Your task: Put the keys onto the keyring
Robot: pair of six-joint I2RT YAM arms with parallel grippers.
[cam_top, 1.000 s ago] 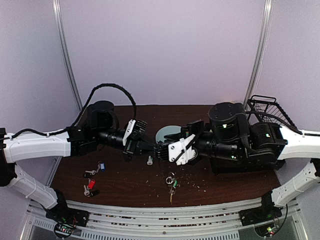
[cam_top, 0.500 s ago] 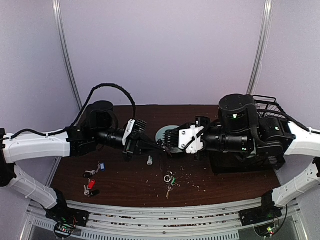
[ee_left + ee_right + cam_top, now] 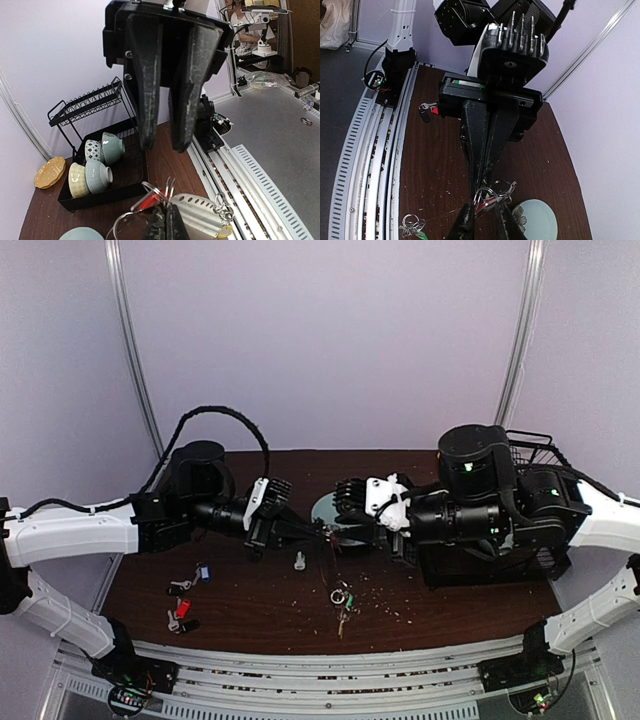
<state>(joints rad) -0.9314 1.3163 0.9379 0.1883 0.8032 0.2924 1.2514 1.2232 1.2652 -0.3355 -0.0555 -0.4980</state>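
Now the left gripper (image 3: 312, 531) is pinching the keyring (image 3: 504, 185) with its fingers pressed fully together. It is holding it in the air at about 6 o'clock of the pale green plate (image 3: 322, 506). A red tag (image 3: 150, 200) is showing right at this pinch. The right gripper (image 3: 342, 522) is facing it tip to tip with its fingers spread only a little. I am seeing nothing caught between them, and I cannot tell whether they are touching the wire.

The step in hand is, I think, working a key onto the loop at the pinch. To do it well, the left arm should be holding the loop very still while the right one is moving slowly. Several thin wires are crowding there, so the right fingers should be closing on one piece only. A thin wire seems to be running down to the green-tagged key (image 3: 343, 602) hanging in the air at 6 o'clock, so a hard pull may be dragging it. Whether that key is already on the loop I cannot tell. The blue-tagged key (image 3: 203, 573) and the red-tagged key (image 3: 181, 610) are lying at 8 o'clock, close together.

Compared with one second ago, the right gripper is still standing in nearly the same place, over the plate's rim, and its wrist is rolled differently. The left arm and the green-tagged key are staying almost in place.
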